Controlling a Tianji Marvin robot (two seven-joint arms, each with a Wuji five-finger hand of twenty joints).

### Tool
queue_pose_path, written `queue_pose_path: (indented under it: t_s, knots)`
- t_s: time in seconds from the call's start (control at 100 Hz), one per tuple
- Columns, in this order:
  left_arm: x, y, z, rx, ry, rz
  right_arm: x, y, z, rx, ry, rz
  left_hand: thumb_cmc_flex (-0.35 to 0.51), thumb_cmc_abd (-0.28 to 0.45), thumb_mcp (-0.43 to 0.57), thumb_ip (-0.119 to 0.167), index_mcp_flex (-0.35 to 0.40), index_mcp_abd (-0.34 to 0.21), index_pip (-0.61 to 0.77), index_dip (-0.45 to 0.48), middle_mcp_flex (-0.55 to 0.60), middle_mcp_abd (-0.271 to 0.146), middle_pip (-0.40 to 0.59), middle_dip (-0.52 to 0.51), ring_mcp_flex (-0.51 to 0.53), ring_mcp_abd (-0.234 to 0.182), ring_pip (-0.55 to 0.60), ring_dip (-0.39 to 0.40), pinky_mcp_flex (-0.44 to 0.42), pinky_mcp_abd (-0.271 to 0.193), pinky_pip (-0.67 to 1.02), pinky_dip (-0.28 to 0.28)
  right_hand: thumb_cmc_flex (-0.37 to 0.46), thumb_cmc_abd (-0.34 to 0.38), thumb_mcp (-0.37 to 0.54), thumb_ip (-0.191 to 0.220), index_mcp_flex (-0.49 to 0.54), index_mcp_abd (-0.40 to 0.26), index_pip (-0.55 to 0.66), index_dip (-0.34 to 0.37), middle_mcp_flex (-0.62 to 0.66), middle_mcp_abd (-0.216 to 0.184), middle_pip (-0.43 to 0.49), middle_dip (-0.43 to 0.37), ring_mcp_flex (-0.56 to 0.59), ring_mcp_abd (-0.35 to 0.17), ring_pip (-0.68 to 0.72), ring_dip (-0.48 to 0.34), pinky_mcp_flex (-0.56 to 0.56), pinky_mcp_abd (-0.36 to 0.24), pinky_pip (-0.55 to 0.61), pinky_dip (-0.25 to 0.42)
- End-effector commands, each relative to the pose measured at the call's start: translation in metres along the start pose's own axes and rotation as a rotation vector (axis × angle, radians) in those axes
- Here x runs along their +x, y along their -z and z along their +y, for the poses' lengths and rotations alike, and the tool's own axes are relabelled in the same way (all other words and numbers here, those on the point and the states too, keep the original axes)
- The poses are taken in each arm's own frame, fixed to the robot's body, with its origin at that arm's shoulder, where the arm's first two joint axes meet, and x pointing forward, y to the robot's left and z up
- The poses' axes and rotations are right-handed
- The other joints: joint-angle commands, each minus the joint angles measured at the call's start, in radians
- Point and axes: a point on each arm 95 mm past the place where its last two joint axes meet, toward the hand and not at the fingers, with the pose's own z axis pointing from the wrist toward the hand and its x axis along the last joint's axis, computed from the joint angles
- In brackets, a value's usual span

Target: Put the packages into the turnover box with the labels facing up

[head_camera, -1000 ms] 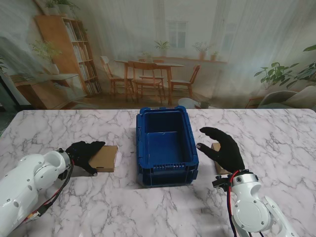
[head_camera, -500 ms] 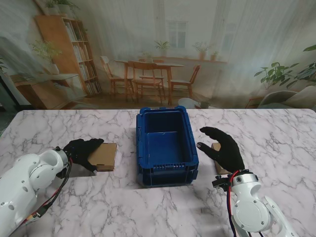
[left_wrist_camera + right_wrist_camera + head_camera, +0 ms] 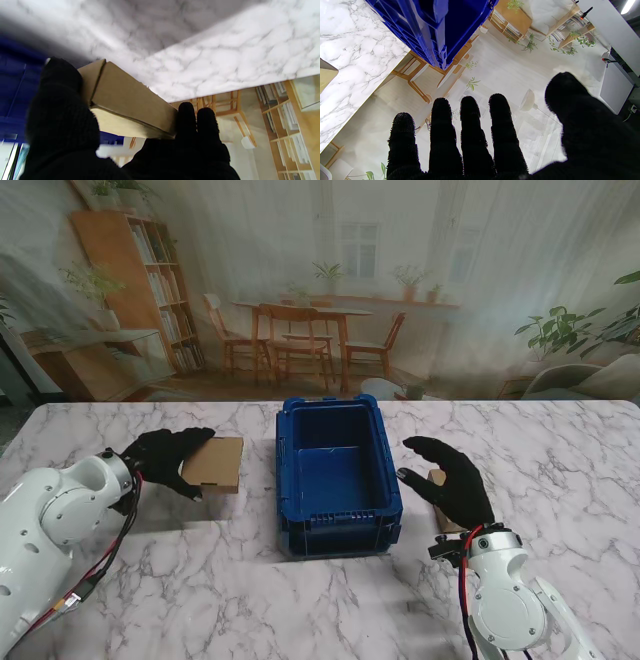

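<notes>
The bench [image 3: 300, 600], marbled white, fills the lower half of the stand's view. At its centre sits the box [image 3: 337, 476], blue and, as far as this view shows, with nothing inside yet.

At about nine o'clock from the box, the left hand [image 3: 165, 461] is clenched around a carton [image 3: 215, 463], thumb on one side and fingers on the other. The carton is lifted clear of the bench and tilted, just beside the box's left wall but not over it. The left wrist view shows plain brown cardboard faces and a flap seam; no label is visible from either view, so I cannot tell which face carries it.

At three o'clock from the box, the right hand [image 3: 452, 480] hovers released, fingers [image 3: 470, 130] spread and holding nothing. A second carton [image 3: 440, 498] lies on the bench, mostly hidden behind this hand in the stand's view.

My judgement: the task is at an early stage. No package is in the box. The first is grasped and raised, needing a label check, a carry over the rim and a release; the second is not yet picked up.
</notes>
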Motion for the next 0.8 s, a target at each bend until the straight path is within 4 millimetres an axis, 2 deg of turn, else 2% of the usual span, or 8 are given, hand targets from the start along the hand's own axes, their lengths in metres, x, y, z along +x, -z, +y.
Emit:
queue_pose_path:
  t_s: [0.0, 0.4, 0.51, 0.66, 0.71, 0.77, 0.79]
  knots:
    - [0.007, 0.001, -0.025, 0.059, -0.004, 0.016, -0.001, 0.001, -0.001, 0.007, -0.001, 0.006, 0.253, 0.221, 0.458, 0.086, 0.131, -0.123, 0.231, 0.099, 0.163, -0.12, 0.199, 0.097, 0.027, -0.008, 0.018, 0.015, 0.008, -0.025, 0.029, 0.014, -0.017, 0.025, -0.012, -0.01, -0.029, -0.01, -0.011, 0.019, -0.023, -0.018, 0.021, 0.003, -0.005, -0.026, 0.01, 0.01, 0.003, -0.009, -0.003, 0.022]
    - [0.04, 0.022, -0.113, 0.223, 0.019, 0.161, 0.0, 0.003, 0.0, 0.034, 0.026, 0.043, 0.262, 0.235, 0.439, 0.078, 0.146, -0.119, 0.221, 0.083, 0.174, -0.113, 0.178, 0.089, 0.031, 0.004, 0.004, 0.01, 0.009, -0.016, 0.027, 0.015, -0.017, 0.023, -0.012, -0.01, -0.029, -0.022, -0.012, 0.019, -0.031, -0.017, 0.011, -0.002, -0.012, -0.023, 0.006, 0.006, 0.001, -0.011, 0.015, 0.025]
    - [0.056, 0.023, -0.131, 0.234, 0.055, 0.215, 0.001, 0.001, -0.001, 0.043, 0.068, 0.072, 0.264, 0.233, 0.436, 0.078, 0.155, -0.118, 0.215, 0.078, 0.182, -0.108, 0.172, 0.085, 0.037, 0.007, 0.002, 0.007, 0.013, -0.013, 0.027, 0.015, -0.023, 0.016, -0.019, -0.013, -0.13, -0.026, -0.056, 0.003, -0.063, -0.022, -0.003, -0.007, -0.019, -0.027, 0.0, 0.004, 0.002, -0.014, 0.021, 0.025]
    - [0.078, 0.016, -0.145, 0.22, 0.062, 0.287, 0.002, 0.0, -0.002, 0.044, 0.139, 0.123, 0.265, 0.233, 0.429, 0.077, 0.165, -0.117, 0.206, 0.073, 0.188, -0.106, 0.164, 0.081, 0.041, 0.01, -0.001, 0.004, 0.017, -0.005, 0.023, 0.014, -0.043, -0.039, -0.018, -0.015, -0.27, -0.059, -0.111, -0.022, -0.155, -0.027, -0.032, -0.024, -0.041, -0.032, -0.011, -0.001, 0.002, -0.029, 0.029, 0.022]
    - [0.085, 0.012, -0.148, 0.216, 0.065, 0.31, 0.004, -0.001, -0.002, 0.04, 0.148, 0.138, 0.263, 0.233, 0.428, 0.077, 0.168, -0.118, 0.205, 0.072, 0.192, -0.106, 0.163, 0.081, 0.044, 0.009, -0.002, 0.003, 0.02, -0.004, 0.023, 0.014, -0.06, -0.066, 0.009, -0.018, -0.312, -0.073, -0.12, -0.041, -0.18, -0.029, -0.03, -0.038, -0.047, -0.034, -0.014, -0.003, -0.002, -0.032, 0.036, 0.017]
    - [0.094, 0.005, -0.15, 0.206, 0.073, 0.333, 0.006, -0.003, -0.001, 0.04, 0.152, 0.162, 0.262, 0.233, 0.426, 0.077, 0.169, -0.12, 0.204, 0.073, 0.194, -0.108, 0.162, 0.081, 0.046, 0.01, -0.002, 0.003, 0.022, -0.003, 0.023, 0.014, -0.061, -0.088, -0.009, -0.024, -0.366, -0.086, -0.136, -0.052, -0.205, -0.036, -0.034, -0.042, -0.06, -0.038, -0.02, -0.006, -0.005, -0.038, 0.039, 0.016]
    - [0.097, 0.003, -0.151, 0.204, 0.074, 0.34, 0.007, -0.003, -0.001, 0.042, 0.153, 0.176, 0.261, 0.232, 0.425, 0.077, 0.17, -0.121, 0.204, 0.073, 0.196, -0.108, 0.162, 0.081, 0.046, 0.008, -0.002, 0.003, 0.023, -0.004, 0.023, 0.014, -0.047, -0.085, -0.042, -0.023, -0.379, -0.088, -0.126, -0.059, -0.214, -0.037, -0.022, -0.043, -0.062, -0.04, -0.021, -0.006, -0.009, -0.041, 0.043, 0.013]
